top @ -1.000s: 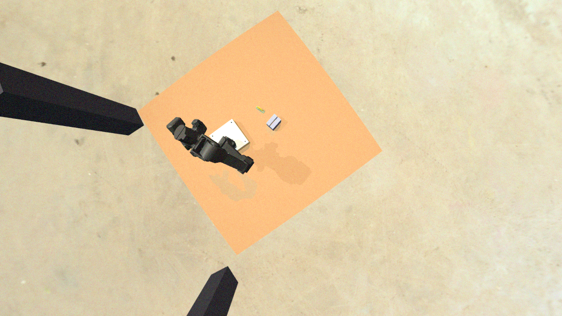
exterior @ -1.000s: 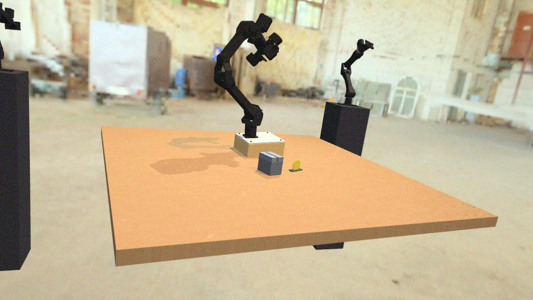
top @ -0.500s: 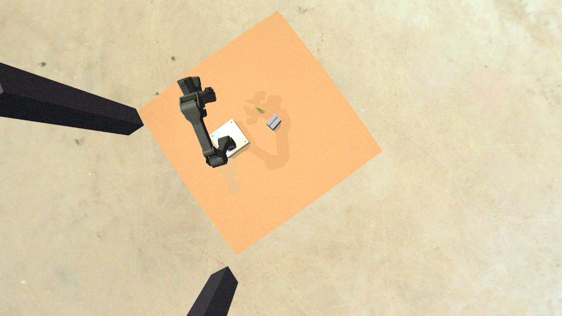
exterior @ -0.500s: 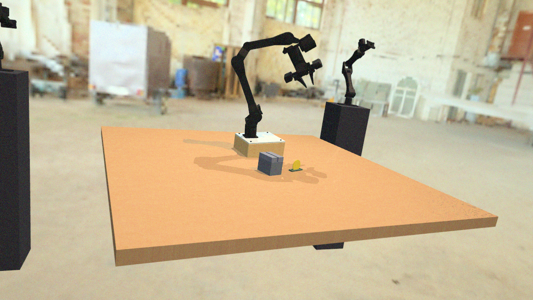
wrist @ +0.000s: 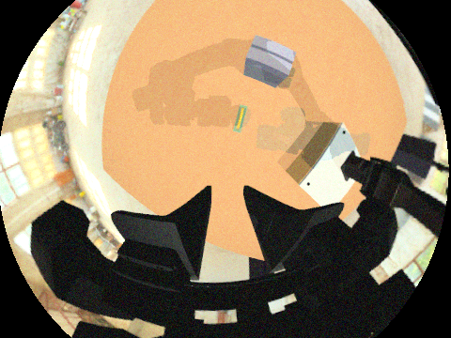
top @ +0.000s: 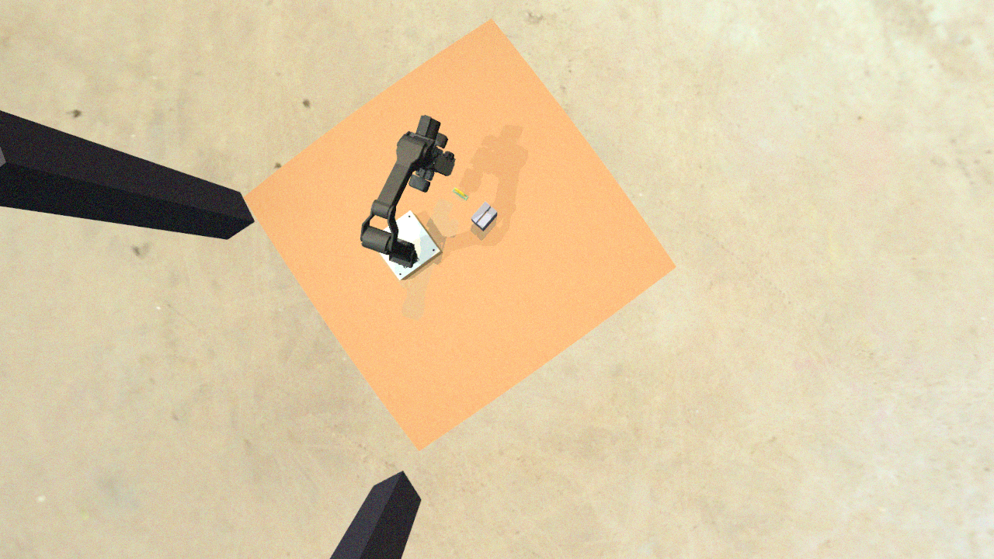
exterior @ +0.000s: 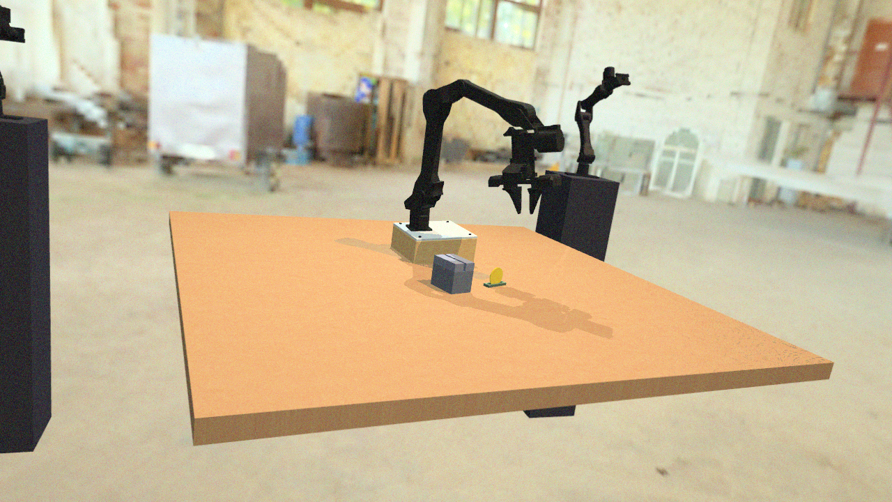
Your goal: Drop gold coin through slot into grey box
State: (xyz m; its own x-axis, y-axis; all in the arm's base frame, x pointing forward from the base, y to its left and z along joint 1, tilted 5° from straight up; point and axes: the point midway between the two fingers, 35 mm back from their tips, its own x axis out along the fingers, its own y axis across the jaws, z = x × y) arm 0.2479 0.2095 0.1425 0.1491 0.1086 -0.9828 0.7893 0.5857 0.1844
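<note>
The gold coin stands on edge in its dark-green holder on the orange table. The grey box with a slot in its lid stands close beside it. My gripper hangs high above the table, pointing down, off to the far side of the coin. Its fingers are partly open with only bare table showing between them.
The arm's white-topped base block stands just behind the box. Dark pillars stand outside the table's edges.
</note>
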